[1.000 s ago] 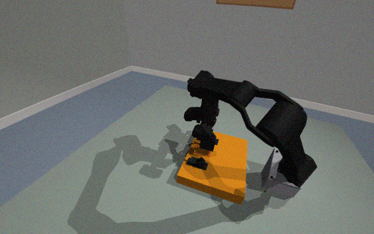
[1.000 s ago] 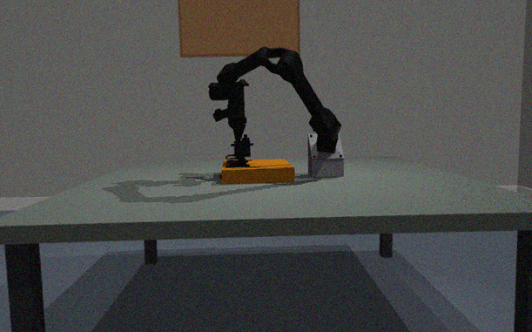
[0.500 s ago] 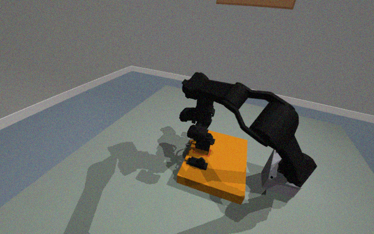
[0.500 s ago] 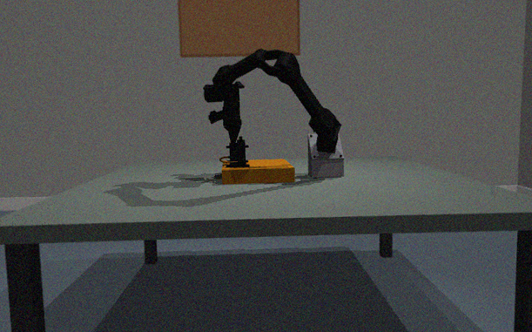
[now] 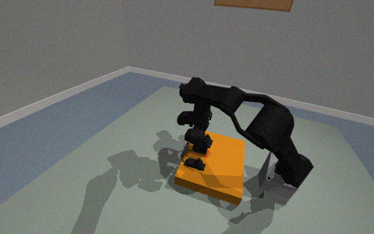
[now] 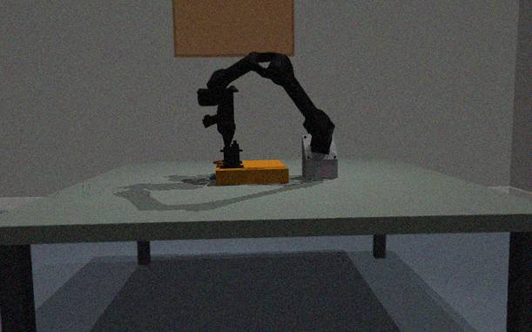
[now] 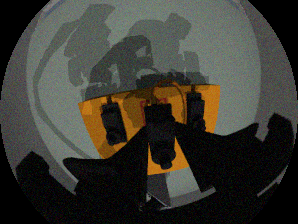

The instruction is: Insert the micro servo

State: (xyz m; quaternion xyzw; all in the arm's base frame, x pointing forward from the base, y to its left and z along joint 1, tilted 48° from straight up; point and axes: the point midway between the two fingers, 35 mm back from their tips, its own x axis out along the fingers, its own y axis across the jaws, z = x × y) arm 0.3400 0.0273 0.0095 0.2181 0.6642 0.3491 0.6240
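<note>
A pale green table stood before grey walls, one carrying an orange panel. The gripper pointed straight down, its fingers clamped on the black servo, which hung low over the red-outlined pocket near the far edge of the orange deck. Whether the servo touched the deck could not be told. Another servo sat in the deck just beside the pocket. The black arm arched back to its grey base beside the deck.

Matte black jointed arm on pale grey base block
</note>
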